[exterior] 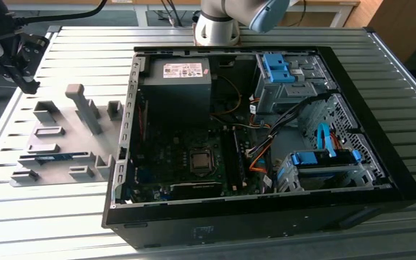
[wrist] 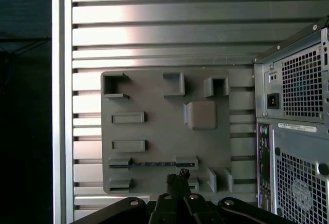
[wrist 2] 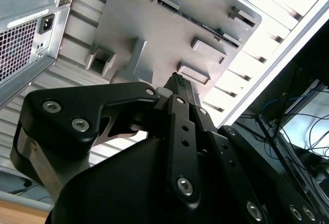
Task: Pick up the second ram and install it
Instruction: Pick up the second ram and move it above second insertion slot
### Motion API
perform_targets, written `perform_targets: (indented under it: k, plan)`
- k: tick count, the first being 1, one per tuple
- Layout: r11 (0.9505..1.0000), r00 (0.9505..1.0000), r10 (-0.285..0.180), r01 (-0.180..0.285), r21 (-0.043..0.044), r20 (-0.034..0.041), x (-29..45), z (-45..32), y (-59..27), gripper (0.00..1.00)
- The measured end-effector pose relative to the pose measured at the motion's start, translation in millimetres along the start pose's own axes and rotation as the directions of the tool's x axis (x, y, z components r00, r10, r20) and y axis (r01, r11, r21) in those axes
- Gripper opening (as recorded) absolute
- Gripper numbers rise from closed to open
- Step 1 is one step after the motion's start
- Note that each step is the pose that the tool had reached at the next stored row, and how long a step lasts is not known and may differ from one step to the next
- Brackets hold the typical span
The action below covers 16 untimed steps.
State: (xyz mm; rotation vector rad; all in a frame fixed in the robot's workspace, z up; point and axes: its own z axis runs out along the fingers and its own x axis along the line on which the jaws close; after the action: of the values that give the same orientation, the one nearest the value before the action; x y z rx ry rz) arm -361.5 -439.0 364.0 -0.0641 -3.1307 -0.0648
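The second ram (exterior: 53,157) is a thin blue-green stick standing on edge in holders on the grey fixture plate (exterior: 63,142), at the exterior view's left. In the first wrist view the second ram (wrist: 154,164) reads as a dark strip just beyond my fingertips. It appears as a thin dark line (wrist 2: 205,27) in the second wrist view. My gripper (exterior: 28,85) hangs above the table behind the plate, apart from the stick. Its fingers (wrist: 177,176) are pressed together with nothing between them. The black memory slots (exterior: 231,156) lie inside the open computer case.
The open black computer case (exterior: 381,179) fills the middle of the slatted metal table (exterior: 85,43), with cables and blue drive brackets (exterior: 277,67) inside. A tall grey post (exterior: 86,108) rises from the fixture plate. The arm's base (exterior: 215,27) stands behind the case.
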Motion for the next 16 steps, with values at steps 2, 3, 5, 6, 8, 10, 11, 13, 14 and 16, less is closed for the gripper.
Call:
perform_targets:
  k: [2, 3, 5, 6, 8, 10, 11, 13, 14, 16]
  plan:
    - [1.0, 1.0, -0.002, 0.002, 0.0005, -0.0001, 0.0, 0.0, 0.0, 0.11]
    - [1.0, 1.0, -0.003, 0.003, 0.0007, -0.0001, 0.1, 0.0, 0.0, 0.11]
    - [1.0, 1.0, -0.005, 0.005, 0.0013, -0.0002, 0.1, 0.1, 0.0, 0.11]
    - [1.0, 1.0, -0.006, 0.006, 0.0017, -0.0002, 0.1, 0.1, 0.0, 0.11]
    - [1.0, 1.0, -0.007, 0.007, 0.0021, -0.0002, 0.1, 0.2, 0.0, 0.11]
    - [1.0, 1.0, -0.009, 0.009, 0.0025, -0.0003, 0.2, 0.1, 0.0, 0.11]
    - [0.9999, 0.9999, -0.01, 0.01, 0.0026, -0.0004, 0.2, 0.2, 0.0, 0.11]
    - [0.9999, 0.9999, -0.012, 0.012, 0.0027, -0.0005, 0.2, 0.1, 0.0, 0.11]
    - [0.9999, 0.9999, -0.014, 0.014, 0.0028, -0.0005, 0.2, 0.2, 0.0, 0.11]
    - [0.9994, 0.9994, -0.033, 0.033, 0.0029, -0.0014, 0.3, 0.2, 0.0, 0.11]
